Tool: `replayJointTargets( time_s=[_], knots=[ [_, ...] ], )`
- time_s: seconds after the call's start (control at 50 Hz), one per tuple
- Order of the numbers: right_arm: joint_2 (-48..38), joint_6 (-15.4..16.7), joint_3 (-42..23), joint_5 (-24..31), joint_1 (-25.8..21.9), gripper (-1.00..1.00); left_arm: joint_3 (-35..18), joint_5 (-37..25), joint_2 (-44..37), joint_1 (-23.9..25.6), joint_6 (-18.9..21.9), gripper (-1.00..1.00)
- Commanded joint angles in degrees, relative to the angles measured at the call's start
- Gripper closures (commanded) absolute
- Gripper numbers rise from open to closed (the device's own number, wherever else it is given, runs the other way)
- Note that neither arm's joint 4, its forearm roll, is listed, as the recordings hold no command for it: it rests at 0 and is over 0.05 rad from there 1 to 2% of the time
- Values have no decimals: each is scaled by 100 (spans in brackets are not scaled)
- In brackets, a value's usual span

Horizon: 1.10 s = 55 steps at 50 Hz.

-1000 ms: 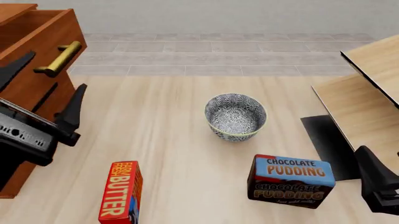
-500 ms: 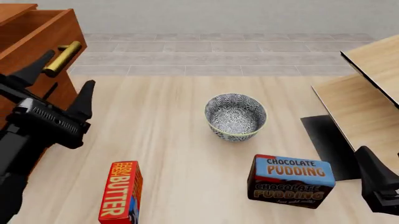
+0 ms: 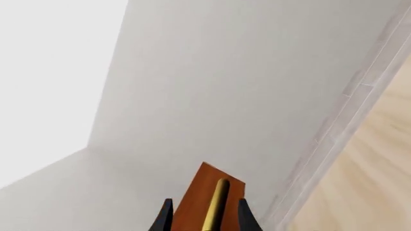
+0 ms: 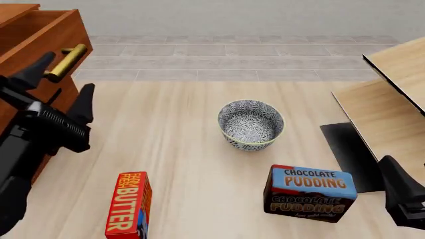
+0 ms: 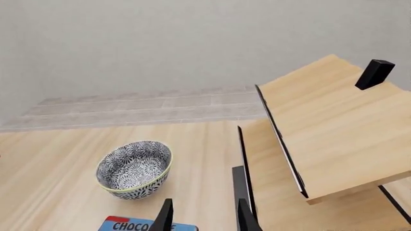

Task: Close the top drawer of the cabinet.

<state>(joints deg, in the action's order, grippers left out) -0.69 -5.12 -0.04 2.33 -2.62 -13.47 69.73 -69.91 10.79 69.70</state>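
There, the top drawer (image 4: 41, 36) stood pulled out of the cabinet (image 4: 27, 99) at the table's left edge, its brass handle (image 4: 66, 61) just beyond the left gripper (image 4: 58, 82). That gripper's fingers were spread, holding nothing, one tip beside the handle. The right gripper (image 5: 201, 215) was also spread and unloaded, well apart, near the pudding box (image 4: 310, 193).

The front camera is looking forward and down from above, taking in the worktop (image 4: 186, 149) from the cabinet (image 4: 33, 45) across to the pale shelf (image 4: 391, 99). The left wrist camera is sitting close to the drawer (image 3: 209, 202), facing up at wall. The right wrist camera is facing forward, sharing the bowl (image 5: 134, 169) and shelf (image 5: 334, 134) with the front view.
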Motion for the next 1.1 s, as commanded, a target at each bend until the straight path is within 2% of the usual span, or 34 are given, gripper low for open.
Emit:
replayJointTargets(
  time_s=[0.02, 0.06, 0.34, 1.1],
  knots=[
    [41, 11, 3, 28, -16, -100, -63, 17, -82, -166, 185, -100],
    [44, 18, 3, 34, -17, -100, -103, 17, -87, -206, 342, -100],
    [58, -21, 2, 2, 26, -100, -129, 16, -76, -290, 467, -100],
    [60, -161, 1, -40, 76, -100, -224, 17, -286, -628, 666, -100]
  ],
)
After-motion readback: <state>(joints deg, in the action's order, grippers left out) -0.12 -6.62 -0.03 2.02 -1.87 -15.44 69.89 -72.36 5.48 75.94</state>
